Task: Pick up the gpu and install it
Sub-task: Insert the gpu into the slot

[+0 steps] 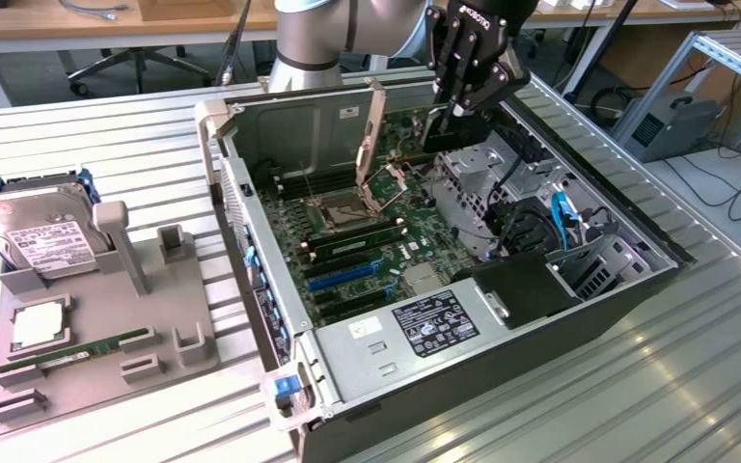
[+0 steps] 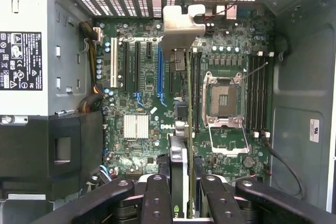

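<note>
Exterior view first, from its left edge: a grey holder (image 1: 107, 333) lies on the slatted metal table (image 1: 100, 145), just beside the open computer case (image 1: 258, 289), on the exterior view's left of the case. A hard drive (image 1: 36, 236) with a white label leans in the holder's end farthest from the case, and a thin green memory stick (image 1: 74, 352) lies flat in the holder.

Inside the case the green motherboard (image 1: 358, 256) faces up with its processor socket (image 1: 343, 214) open. The power supply (image 1: 416, 328) fills the case's end nearest the camera. Over the far end of the case the gripper (image 1: 461, 108) is clamped on the gpu (image 1: 448, 135). The card stands on edge above the motherboard, its silver bracket (image 1: 372, 125) pointing toward the case's rear wall. Whether the card touches the motherboard cannot be told.

Wrist view, looking down into the case: the power supply (image 2: 21, 61) lies along one side, and a blue slot (image 2: 159, 72) runs next to the card. The gpu (image 2: 178, 161) shows edge-on, pinched between the black fingers (image 2: 157, 198) of the gripper (image 2: 185, 187). Its bracket (image 2: 181, 27) is toward the case's rear vents, and the open socket (image 2: 223, 98) is just beyond the card.
</note>
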